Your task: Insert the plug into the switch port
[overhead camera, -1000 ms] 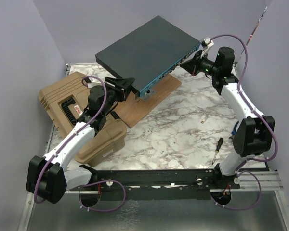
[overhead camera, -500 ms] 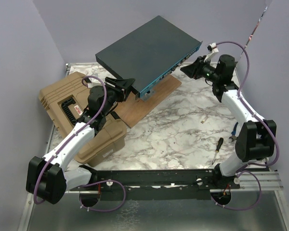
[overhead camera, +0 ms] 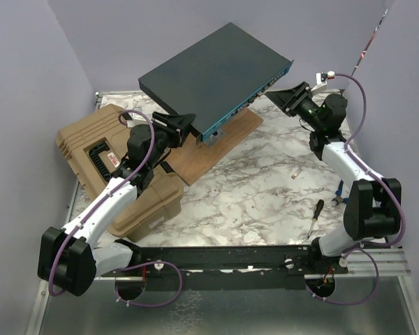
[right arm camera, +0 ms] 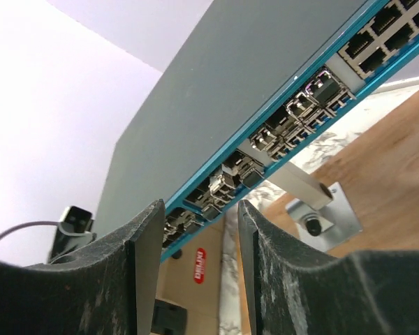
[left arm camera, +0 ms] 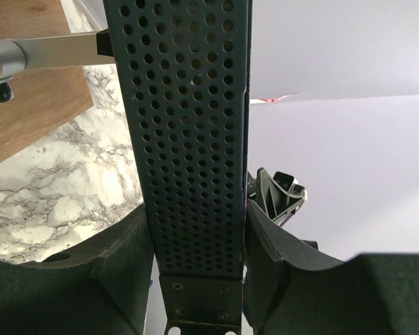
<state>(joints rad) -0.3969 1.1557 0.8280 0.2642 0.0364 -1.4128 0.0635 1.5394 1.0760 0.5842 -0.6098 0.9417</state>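
Switch (overhead camera: 209,73) sat tilted at upper centre of the overhead view, its lower-left edge clamped by left gripper (overhead camera: 184,125). Right gripper (overhead camera: 291,95) hung just right of the port row (right arm camera: 269,136), fingers apart, empty. Several ports looked filled. Could not confirm the plug was seated, so insertion needs checking.

Open air is being left between the right pincer (overhead camera: 290,96) and the ports (right arm camera: 265,139) of the switch (overhead camera: 213,73). The switch's near corner is being blocked by the clamped left pincer (overhead camera: 187,127).
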